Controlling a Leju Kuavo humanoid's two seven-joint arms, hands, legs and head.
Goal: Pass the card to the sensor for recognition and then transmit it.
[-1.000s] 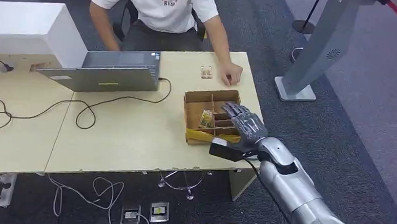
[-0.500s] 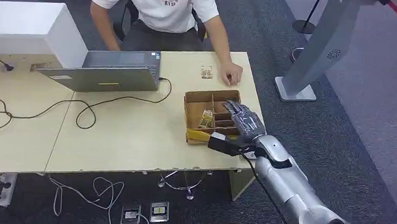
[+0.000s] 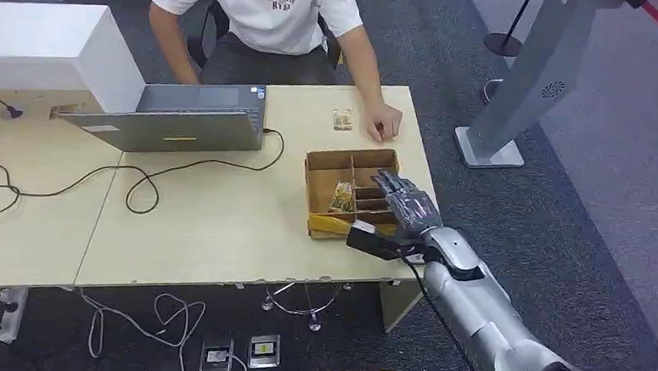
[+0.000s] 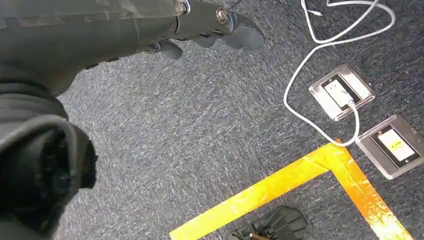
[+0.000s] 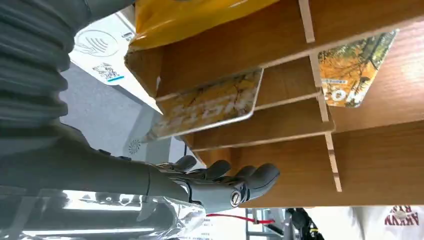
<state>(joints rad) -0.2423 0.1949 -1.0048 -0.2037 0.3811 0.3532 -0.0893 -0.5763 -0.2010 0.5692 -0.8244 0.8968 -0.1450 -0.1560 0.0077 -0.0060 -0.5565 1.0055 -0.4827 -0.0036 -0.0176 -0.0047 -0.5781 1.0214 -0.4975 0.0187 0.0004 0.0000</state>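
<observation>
A card stands on edge in a slot of the cardboard divider box, at the table's four o'clock corner. The right hand hovers over the box's right compartments, fingers stretched apart, holding nothing. The left hand hangs over carpet, fingers loosely extended, empty.

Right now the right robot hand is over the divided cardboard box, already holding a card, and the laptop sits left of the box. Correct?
Not quite: the right robot hand holds nothing. In the right wrist view its fingers are apart and bare, while two cards lie in the divided cardboard box. The rest stands: in the head view the hand is over the box, and the laptop sits left of it.
</observation>
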